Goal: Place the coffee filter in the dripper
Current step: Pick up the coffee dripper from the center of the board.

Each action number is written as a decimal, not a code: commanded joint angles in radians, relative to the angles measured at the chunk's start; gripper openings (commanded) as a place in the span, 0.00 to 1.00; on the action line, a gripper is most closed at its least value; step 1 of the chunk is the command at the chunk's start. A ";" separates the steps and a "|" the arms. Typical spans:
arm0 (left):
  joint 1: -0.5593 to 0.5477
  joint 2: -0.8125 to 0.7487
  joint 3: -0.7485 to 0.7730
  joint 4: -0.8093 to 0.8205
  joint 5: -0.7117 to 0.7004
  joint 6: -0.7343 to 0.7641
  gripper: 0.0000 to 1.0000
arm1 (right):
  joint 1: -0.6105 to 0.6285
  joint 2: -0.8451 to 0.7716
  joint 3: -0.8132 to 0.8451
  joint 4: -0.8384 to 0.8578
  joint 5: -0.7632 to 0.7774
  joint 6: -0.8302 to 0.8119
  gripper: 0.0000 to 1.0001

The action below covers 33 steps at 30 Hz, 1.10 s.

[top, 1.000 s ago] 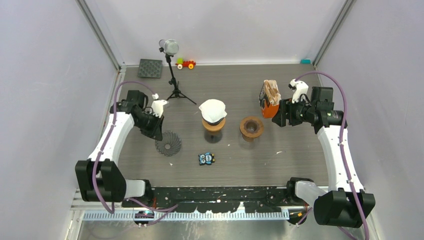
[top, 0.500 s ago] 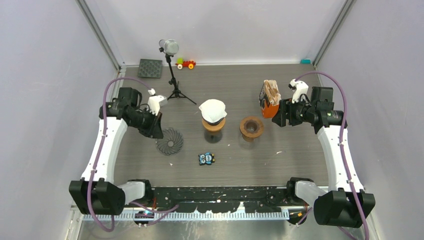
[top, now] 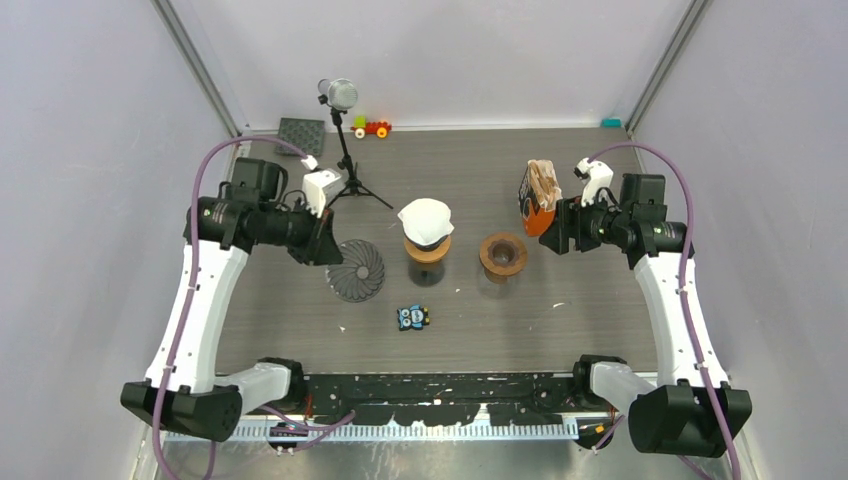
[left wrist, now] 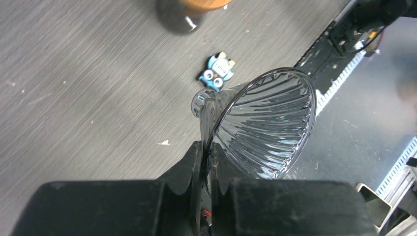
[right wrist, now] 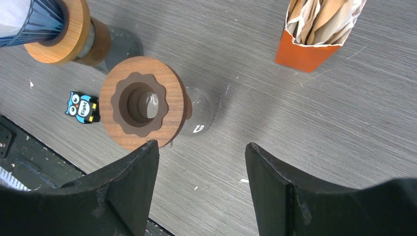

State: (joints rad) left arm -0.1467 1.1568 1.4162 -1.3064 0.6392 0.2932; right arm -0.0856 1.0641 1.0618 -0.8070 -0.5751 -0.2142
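My left gripper (top: 330, 246) is shut on the rim of a clear ribbed glass dripper (top: 360, 270) and holds it tilted above the table; in the left wrist view the fingers (left wrist: 206, 147) pinch the dripper's wall (left wrist: 265, 125). A second dripper with a white filter (top: 425, 222) sits on a wooden-collared carafe at centre. An empty carafe with a wooden collar (top: 502, 255) stands to its right, also in the right wrist view (right wrist: 142, 103). An orange box of brown paper filters (top: 540, 200) stands behind it (right wrist: 314, 29). My right gripper (top: 557, 226) is open and empty (right wrist: 201, 147) beside the box.
A blue owl toy (top: 412, 317) lies on the table in front of the centre carafe. A microphone on a tripod (top: 343, 140), a black square mat (top: 300, 137) and a small toy car (top: 371, 127) are at the back left.
My left gripper has lifted the glass dripper and carried it to the right, toward the centre carafe, tilting it. The right arm has barely moved.
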 commanded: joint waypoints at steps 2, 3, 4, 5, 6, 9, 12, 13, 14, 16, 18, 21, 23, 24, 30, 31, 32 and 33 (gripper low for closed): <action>-0.159 -0.013 0.125 0.040 0.012 -0.137 0.00 | 0.024 -0.021 0.050 0.031 -0.009 -0.002 0.69; -0.191 -0.007 0.144 0.049 0.002 -0.152 0.00 | 0.027 -0.020 0.057 0.024 -0.003 -0.005 0.69; -0.227 0.005 0.163 0.060 -0.010 -0.170 0.00 | 0.028 -0.018 0.064 0.016 0.001 -0.009 0.70; -0.260 0.018 0.182 0.070 -0.019 -0.183 0.00 | 0.029 -0.017 0.070 0.009 0.006 -0.014 0.69; -0.286 0.034 0.201 0.076 -0.026 -0.193 0.00 | 0.029 -0.017 0.076 0.001 0.011 -0.020 0.69; -0.352 0.107 0.281 0.104 -0.042 -0.219 0.00 | 0.029 -0.014 0.093 -0.020 0.020 -0.032 0.70; -0.429 0.195 0.365 0.135 -0.052 -0.244 0.00 | 0.029 -0.001 0.126 -0.045 0.018 -0.037 0.69; -0.454 0.224 0.398 0.147 -0.060 -0.252 0.00 | 0.029 0.000 0.138 -0.054 0.018 -0.037 0.69; -0.482 0.258 0.431 0.158 -0.072 -0.260 0.00 | 0.029 0.006 0.150 -0.063 0.018 -0.037 0.70; -0.530 0.330 0.498 0.181 -0.094 -0.284 0.00 | 0.029 0.011 0.175 -0.080 0.019 -0.032 0.70; -0.560 0.403 0.558 0.212 -0.096 -0.329 0.00 | 0.029 0.012 0.187 -0.087 0.034 -0.017 0.69; -0.586 0.512 0.649 0.259 -0.104 -0.391 0.00 | 0.029 0.000 0.197 -0.083 0.089 0.015 0.69; -0.606 0.584 0.722 0.265 -0.108 -0.423 0.00 | 0.029 -0.016 0.202 -0.088 0.117 0.022 0.69; -0.615 0.619 0.760 0.263 -0.109 -0.435 0.00 | 0.029 -0.023 0.207 -0.093 0.128 0.027 0.69; -0.661 0.770 0.870 0.281 -0.121 -0.487 0.00 | 0.029 -0.051 0.305 -0.176 0.138 0.084 0.62; -0.662 0.783 0.875 0.286 -0.131 -0.494 0.00 | 0.029 -0.049 0.329 -0.198 0.125 0.092 0.61; -0.662 0.797 0.880 0.291 -0.143 -0.499 0.00 | 0.029 -0.048 0.350 -0.217 0.116 0.097 0.60; -0.663 0.807 0.885 0.294 -0.154 -0.500 0.00 | 0.028 -0.048 0.369 -0.236 0.113 0.100 0.60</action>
State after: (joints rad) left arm -0.7994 1.9472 2.2383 -1.0733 0.5072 -0.1547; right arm -0.0605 1.0489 1.3258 -0.9756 -0.4473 -0.1596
